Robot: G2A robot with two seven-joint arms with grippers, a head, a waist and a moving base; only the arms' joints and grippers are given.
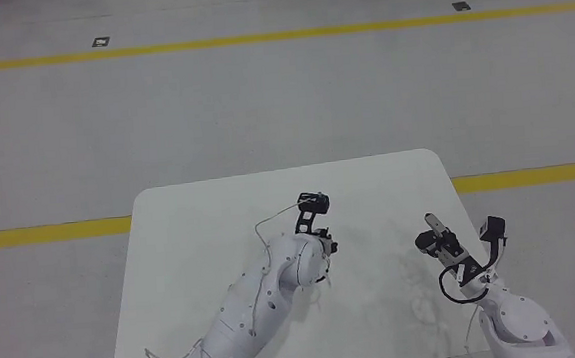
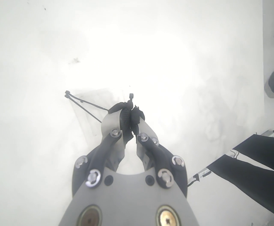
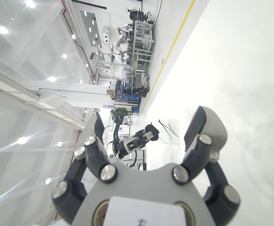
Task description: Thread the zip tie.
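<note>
My left gripper (image 2: 131,111) is shut on a black zip tie (image 2: 131,96), whose small head sticks out past the fingertips. It hangs just above the white table (image 1: 221,234), near the middle. Two more black zip ties (image 2: 82,103) lie crossed on the table just beside it, on what looks like a clear sheet (image 3: 171,123). My right gripper (image 3: 147,125) stands open with nothing between its fingers, lifted over the table's right side (image 1: 464,233) and facing the left gripper (image 3: 152,132) and the loose zip ties (image 3: 169,129).
The table's right edge runs close by the right arm (image 1: 513,319). Dark panels (image 2: 246,169) show beyond one table edge. A thin cable (image 1: 270,220) loops out from the left arm. Bare tabletop stretches to the left and back.
</note>
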